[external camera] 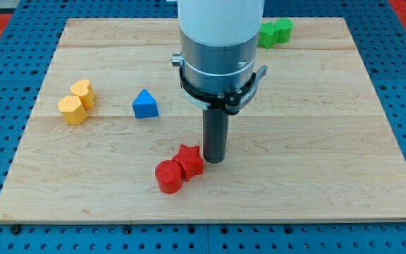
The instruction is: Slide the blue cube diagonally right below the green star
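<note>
Blue block (145,104): the only blue piece in the camera view. It reads as a triangle, not clearly a cube. It sits on the wooden worktop (330,141) in the left half, about midway between the far and near edges, and touches nothing. Its apex points to the worktop's far edge (the view's top) and its flat base faces the near edge. It has no clear long axis, being about as wide as it is deep.

Green block (276,32): at the far edge, right of centre. Its left part is hidden behind the arm body (220,42), so its shape cannot be made out and it may be two pieces. It is well apart from the blue block, up and to the view's right.

My tip (214,161): down on the board near the middle, toward the near edge. It is just beside the right side of the red star-like block (189,160), and whether they touch cannot be told. It is well apart from the blue block, to the lower right of it.

Claw state: cannot tell, as the arm ends in a plain dark rod.

Red cylinder (168,176): touching the red star-like block on that block's lower left.

Two yellow blocks sit near the left edge, touching each other. One is a yellow heart-shaped block (82,92); the other, a yellow hexagon-like block (72,110), lies below and to the left of it. Both are left of the blue block and apart from it.
</note>
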Action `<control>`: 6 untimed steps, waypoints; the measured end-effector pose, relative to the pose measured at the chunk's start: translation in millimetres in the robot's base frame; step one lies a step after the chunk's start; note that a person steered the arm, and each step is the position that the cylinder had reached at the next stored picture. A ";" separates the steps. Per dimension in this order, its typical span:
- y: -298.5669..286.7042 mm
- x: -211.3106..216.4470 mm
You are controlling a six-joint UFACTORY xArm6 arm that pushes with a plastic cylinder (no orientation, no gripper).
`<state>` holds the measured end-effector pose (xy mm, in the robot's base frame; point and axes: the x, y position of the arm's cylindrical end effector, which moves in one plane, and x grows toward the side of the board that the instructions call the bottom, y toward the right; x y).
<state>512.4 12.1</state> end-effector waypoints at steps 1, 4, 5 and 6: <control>-3.9 -56.2; -61.5 -139.5; -3.7 -149.2; 57.5 -145.5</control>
<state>366.9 69.6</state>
